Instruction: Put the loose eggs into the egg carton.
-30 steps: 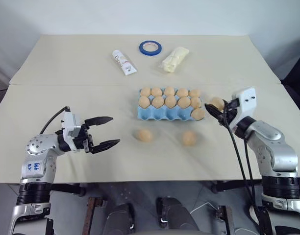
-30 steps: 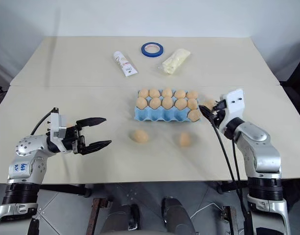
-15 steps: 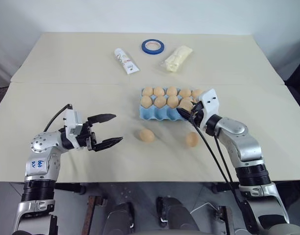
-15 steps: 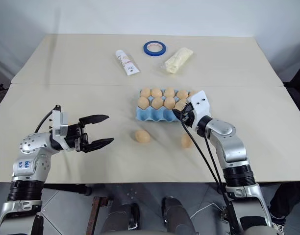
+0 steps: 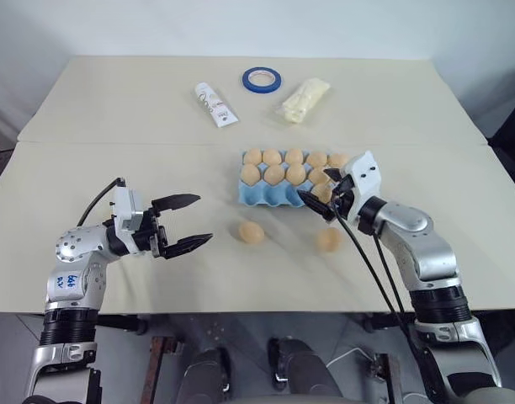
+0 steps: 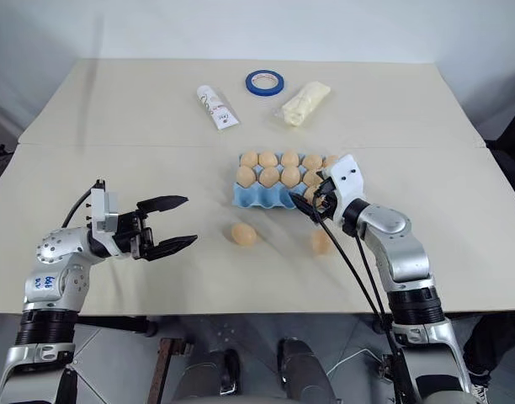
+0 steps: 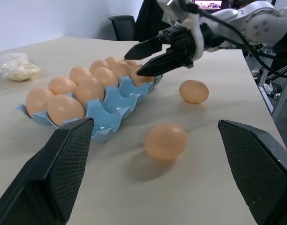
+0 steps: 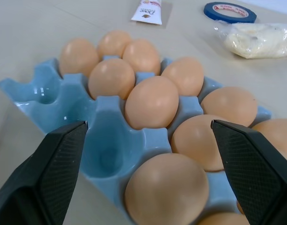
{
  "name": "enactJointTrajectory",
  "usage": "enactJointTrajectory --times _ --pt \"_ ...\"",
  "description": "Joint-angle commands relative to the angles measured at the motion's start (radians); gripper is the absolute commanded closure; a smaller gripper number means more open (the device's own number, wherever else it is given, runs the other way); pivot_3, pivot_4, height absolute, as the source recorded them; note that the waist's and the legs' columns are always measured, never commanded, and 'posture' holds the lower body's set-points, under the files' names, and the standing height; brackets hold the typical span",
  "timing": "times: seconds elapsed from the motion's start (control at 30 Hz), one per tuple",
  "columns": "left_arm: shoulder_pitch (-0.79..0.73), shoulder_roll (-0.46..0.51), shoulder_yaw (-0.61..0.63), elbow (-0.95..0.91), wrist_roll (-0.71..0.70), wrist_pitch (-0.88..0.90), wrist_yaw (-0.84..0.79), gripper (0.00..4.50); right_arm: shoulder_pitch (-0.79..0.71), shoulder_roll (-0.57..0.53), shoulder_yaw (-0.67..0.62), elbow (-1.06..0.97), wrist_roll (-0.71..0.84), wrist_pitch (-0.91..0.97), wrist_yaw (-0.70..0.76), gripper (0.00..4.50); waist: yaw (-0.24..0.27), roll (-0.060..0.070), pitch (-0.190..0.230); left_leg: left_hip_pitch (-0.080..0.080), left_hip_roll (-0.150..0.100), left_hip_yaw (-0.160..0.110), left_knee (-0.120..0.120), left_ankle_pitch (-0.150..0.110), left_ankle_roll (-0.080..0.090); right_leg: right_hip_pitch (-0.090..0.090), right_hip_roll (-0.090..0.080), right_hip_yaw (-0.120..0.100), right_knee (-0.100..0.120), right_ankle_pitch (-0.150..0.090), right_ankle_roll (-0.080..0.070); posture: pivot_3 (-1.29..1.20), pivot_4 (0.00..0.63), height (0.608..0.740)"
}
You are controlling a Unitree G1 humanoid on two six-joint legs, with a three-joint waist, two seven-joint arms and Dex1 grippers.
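Eggs fill most of the egg carton [image 5: 274, 192] beneath the spread-fingered right gripper [image 5: 323, 192]; left gripper [image 5: 183, 223] gapes, holding nothing.

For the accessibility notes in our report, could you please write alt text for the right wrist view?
A light blue egg carton seen close up, most cups holding tan-brown eggs, with empty cups at its near edge and one end. The right gripper's two black fingers stand open on either side. Behind lie a white tube, a blue tape ring and a clear bag.
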Motion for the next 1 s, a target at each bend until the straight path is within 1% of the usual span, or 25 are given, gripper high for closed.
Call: enactJointTrajectory --times 0.03,0.13,0.3,0.47,0.53,0.63,0.73,0.9,1.0 --pt "-0.018 0.005 0.013 -0.005 -0.023 -0.005 -0.011 0.00 0.045 -0.050 -0.089 -0.139 0.082 0.002 0.057 0.06 0.000 0.000 0.000 0.000 0.000 0.000 0.000 0.000 0.000 0.000 0.000 0.000 0.000 0.000 0.000 0.00 0.150 0.740" --pt "-0.019 0.007 0.025 0.021 -0.020 -0.017 -0.014 0.00 0.121 -0.091 -0.150 -0.209 0.153 0.026 0.103 0.06 0.002 0.000 0.000 0.000 0.000 -0.001 0.000 0.000 0.000 0.000 0.000 -0.001 -0.001 0.000 0.000 0.00 0.150 0.740" --pt "-0.024 0.015 0.049 0.099 -0.012 -0.053 -0.026 0.00 0.378 -0.200 -0.308 -0.294 0.289 0.036 0.263 0.06 0.011 0.000 0.000 -0.001 0.000 -0.002 0.000 0.000 0.000 0.001 0.000 -0.002 -0.002 0.000 0.000 0.00 0.150 0.740" --pt "-0.024 0.024 0.063 0.140 -0.021 -0.063 -0.052 0.00 0.591 -0.280 -0.399 -0.302 0.299 -0.012 0.371 0.06 0.010 0.000 0.000 0.001 0.000 -0.002 0.001 0.000 0.000 0.004 0.000 -0.001 -0.003 0.000 0.000 0.00 0.150 0.740" --pt "-0.020 0.029 0.067 0.148 -0.026 -0.065 -0.074 0.00 0.636 -0.291 -0.428 -0.319 0.312 -0.011 0.383 0.06 0.005 0.000 0.000 0.003 0.000 -0.002 0.001 0.000 0.001 0.005 0.000 -0.001 -0.002 0.000 0.000 0.00 0.150 0.740" --pt "-0.025 0.033 0.071 0.171 -0.026 -0.076 -0.104 0.00 0.669 -0.288 -0.453 -0.346 0.330 -0.006 0.373 0.06 0.001 0.000 0.000 0.005 0.000 -0.002 0.001 0.001 0.000 0.007 0.001 -0.001 -0.001 0.000 0.000 0.00 0.150 0.740" --pt "-0.039 0.032 0.072 0.192 -0.032 -0.083 -0.139 0.00 0.653 -0.256 -0.442 -0.386 0.339 -0.001 0.316 0.06 0.000 0.000 0.000 0.007 0.000 -0.002 0.001 0.001 0.000 0.008 0.001 0.000 -0.001 0.000 0.000 0.00 0.150 0.740" --pt "-0.048 0.038 0.070 0.193 -0.057 -0.062 -0.206 0.00 0.580 -0.193 -0.370 -0.462 0.361 0.064 0.181 0.06 0.001 -0.001 0.000 0.007 0.000 -0.002 0.001 0.001 0.000 0.008 0.000 0.000 0.000 0.000 0.000 0.00 0.150 0.740" --pt "-0.030 0.041 0.066 0.190 -0.039 -0.099 -0.226 0.00 0.536 -0.145 -0.284 -0.457 0.310 0.069 0.107 0.06 0.001 -0.001 0.000 0.007 0.000 -0.002 0.000 0.001 -0.001 0.008 0.000 -0.001 -0.001 0.000 0.000 0.00 0.150 0.740"
